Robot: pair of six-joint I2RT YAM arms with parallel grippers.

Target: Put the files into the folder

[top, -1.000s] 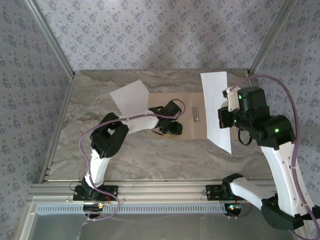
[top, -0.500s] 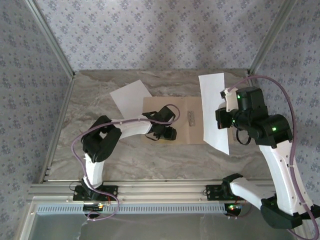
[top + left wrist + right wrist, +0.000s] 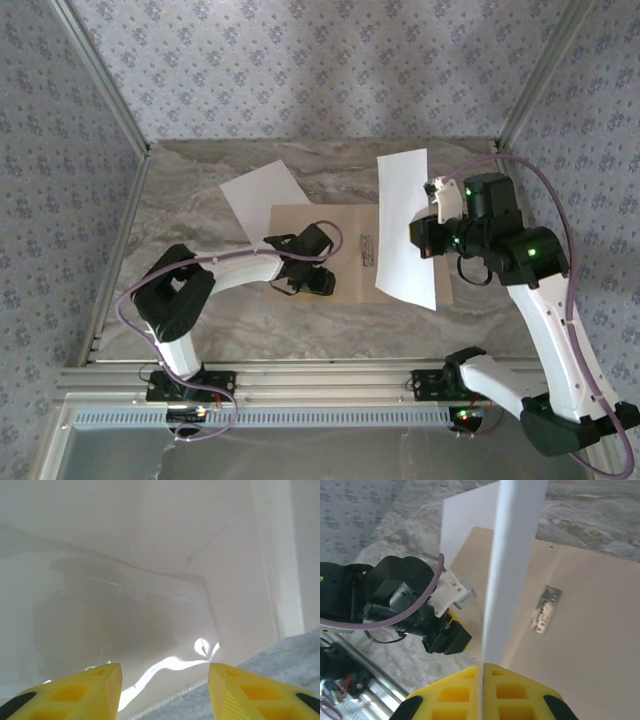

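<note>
Pinching the thin white paper sheet (image 3: 515, 555) by one edge, the right fingers (image 3: 457, 690) held it above the tan cardboard folder (image 3: 590, 630); light, floppy stuff, I judged. Meanwhile the left fingers (image 3: 82, 692) stood half-open, empty.

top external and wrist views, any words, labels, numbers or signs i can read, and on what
None can be read.
The held white paper sheet and the other white paper sheet: blank.
The flat tan cardboard folder and its small metal clip: no print that can be made out.
The patterned wallpaper: flowers, no letters.
</note>
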